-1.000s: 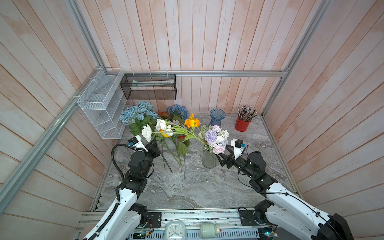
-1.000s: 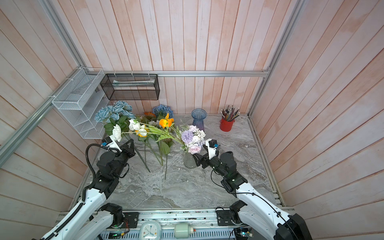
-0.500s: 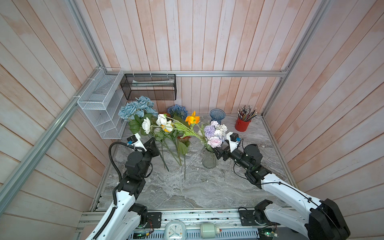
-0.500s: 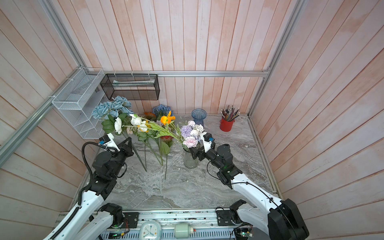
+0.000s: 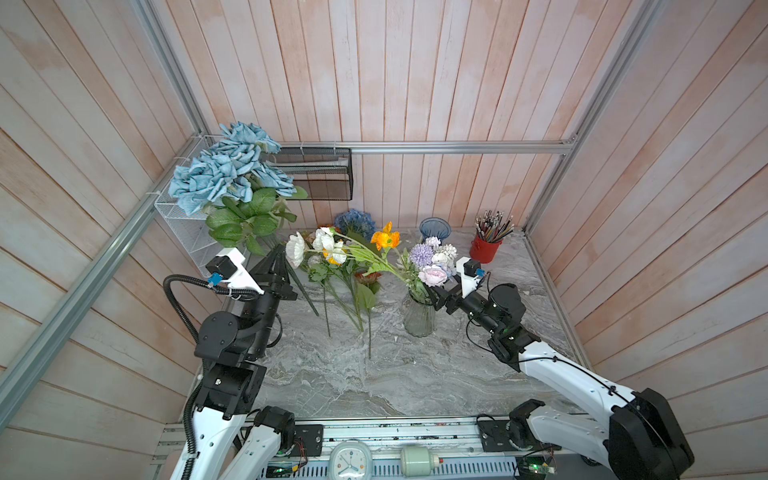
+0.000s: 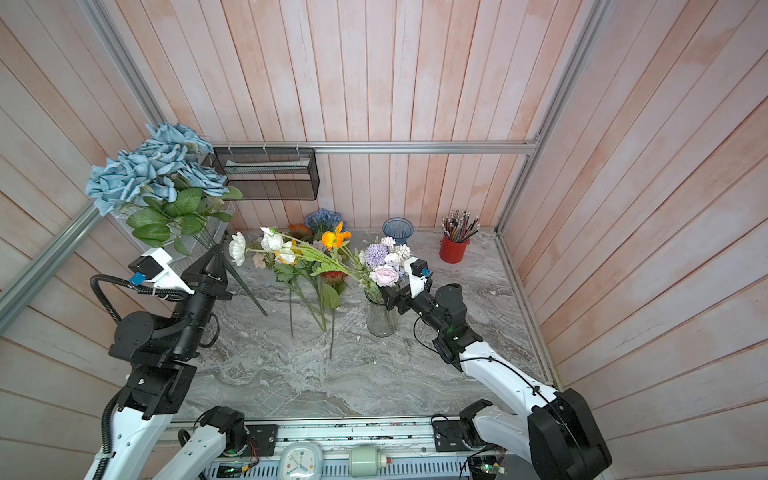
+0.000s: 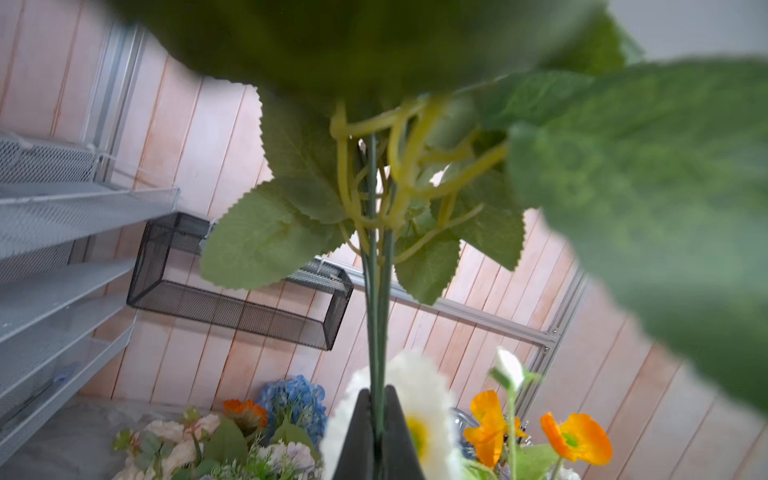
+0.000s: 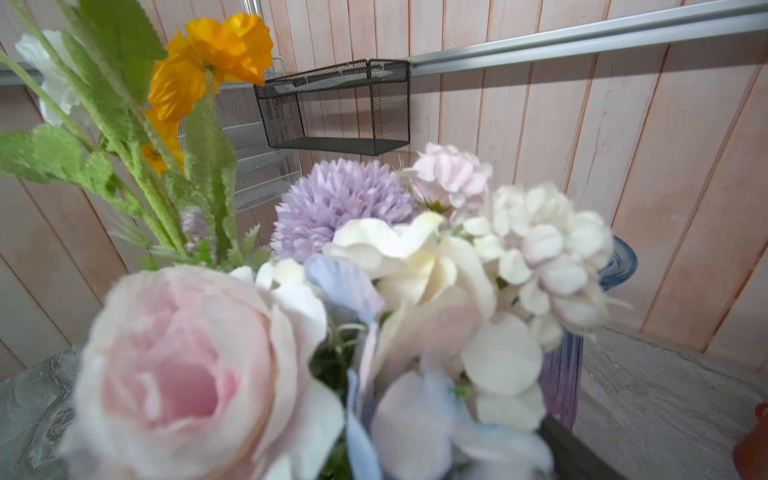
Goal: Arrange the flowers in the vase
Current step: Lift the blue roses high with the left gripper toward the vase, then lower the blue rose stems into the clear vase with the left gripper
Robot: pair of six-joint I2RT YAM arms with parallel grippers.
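A red pencil pot [image 5: 484, 252] stands on the table [image 5: 415, 374], black mesh basket [image 5: 320, 176] hanging behind.

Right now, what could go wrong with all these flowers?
The left gripper pinches the blue roses far below their blooms; top-heavy, they could swing into the white wire shelf. The right gripper sits at the mouth of the clear vase, where the poppies lean far out; a nudge might tip it.

In the right wrist view a blurred pink rose [image 8: 178, 374] and pale blooms [image 8: 519, 257] hide the clear vase [image 5: 419, 322] and all but one dark finger [image 8: 582, 457] of the right gripper [image 5: 436, 296], whose jaws in both top views sit at the right of the vase's neck, while out-of-focus leaves [image 7: 644, 187] block the dusty-blue roses [image 5: 226, 174] in the left wrist view.
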